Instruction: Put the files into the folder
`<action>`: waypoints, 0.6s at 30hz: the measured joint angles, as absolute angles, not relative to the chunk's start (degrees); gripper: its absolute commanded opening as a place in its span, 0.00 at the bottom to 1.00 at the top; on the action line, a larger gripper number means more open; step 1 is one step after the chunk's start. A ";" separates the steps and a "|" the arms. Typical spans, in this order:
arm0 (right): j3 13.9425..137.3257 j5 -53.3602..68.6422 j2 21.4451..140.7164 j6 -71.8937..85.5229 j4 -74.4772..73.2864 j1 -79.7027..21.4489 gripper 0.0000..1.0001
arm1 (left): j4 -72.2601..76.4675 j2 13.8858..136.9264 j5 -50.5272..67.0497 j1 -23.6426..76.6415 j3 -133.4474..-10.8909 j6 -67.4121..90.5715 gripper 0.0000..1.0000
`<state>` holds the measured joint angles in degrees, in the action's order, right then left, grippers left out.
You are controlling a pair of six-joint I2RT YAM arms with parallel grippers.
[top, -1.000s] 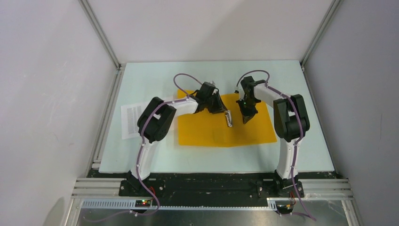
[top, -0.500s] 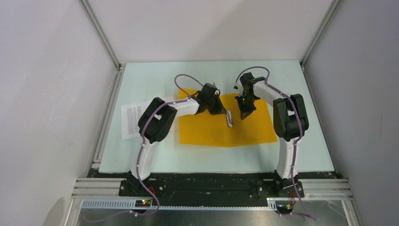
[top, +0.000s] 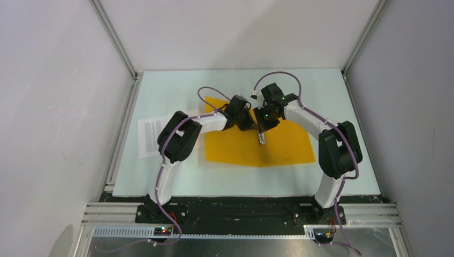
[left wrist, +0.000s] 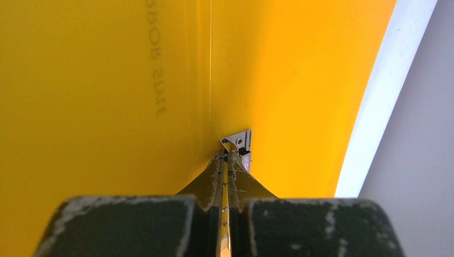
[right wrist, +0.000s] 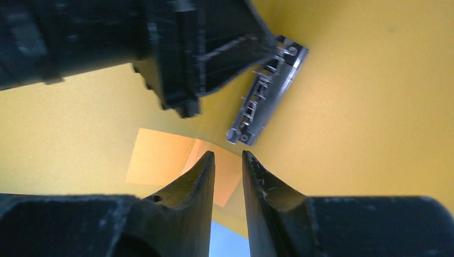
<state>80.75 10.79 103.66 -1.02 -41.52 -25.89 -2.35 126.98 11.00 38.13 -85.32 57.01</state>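
The flat orange-yellow file folder (top: 284, 147) lies open in the middle of the pale table (top: 332, 96); the thin white printed paper sheets (top: 149, 136) sit well off to its left, at the table's left edge, not in it yet; a small silver metal clip (top: 262, 138) sits along the folder's fold; the left gripper (left wrist: 225, 156) has its jaws squeezed tight on the clip's end; the right gripper (right wrist: 228, 155) hovers just beside, jaws slightly apart, gripping nothing.
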 measured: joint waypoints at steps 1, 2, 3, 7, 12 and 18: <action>80.12 10.39 103.44 -1.04 -40.49 -27.05 0.32 | -2.17 126.98 11.00 38.13 -85.17 57.65 0.01; 79.53 10.00 103.39 -0.99 -39.59 -27.88 0.33 | -1.98 126.98 11.05 38.13 -85.06 58.28 0.01; 78.46 9.37 103.39 -0.99 -38.35 -29.08 0.32 | -1.69 127.00 11.09 38.13 -84.88 59.13 0.00; 76.77 6.22 103.39 0.69 -34.72 -30.92 0.04 | -0.30 127.00 11.38 38.04 -83.99 62.39 0.00; 76.07 1.06 103.39 3.44 -33.52 -32.86 0.00 | 1.93 127.00 11.79 38.00 -82.61 66.17 0.00; 75.59 -3.57 103.35 5.74 -33.08 -34.59 0.00 | 4.34 127.00 12.38 37.93 -81.32 68.90 0.00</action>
<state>75.59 -3.57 103.35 5.74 -33.08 -34.59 4.34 127.00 12.38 37.93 -81.32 68.90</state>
